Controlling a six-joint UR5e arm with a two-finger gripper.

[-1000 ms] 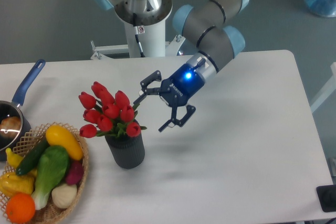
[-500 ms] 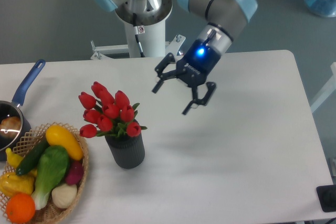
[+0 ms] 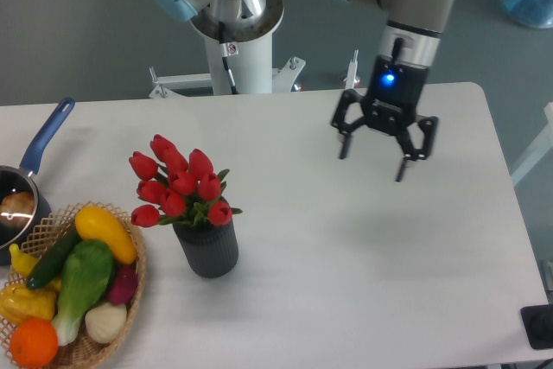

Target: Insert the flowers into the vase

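Note:
The flowers [image 3: 179, 182], a bunch of red tulip buds with green leaves, stand upright in the vase [image 3: 207, 249], a short dark grey ribbed cylinder on the white table. Their heads spread wider than its mouth. My gripper [image 3: 373, 167] hangs above the table well to the right of the vase and further back. It points down at a slant, open, with nothing between its fingers.
A woven basket [image 3: 131, 300] of toy vegetables and fruit sits at the front left, close to the vase. A blue-handled saucepan [image 3: 39, 149] lies at the left edge. The robot's base column [image 3: 233, 49] rises behind the table.
The gripper has drawn away from the flowers, moving right and back while turning, and is still tilted. Flowers and vase have stayed put.

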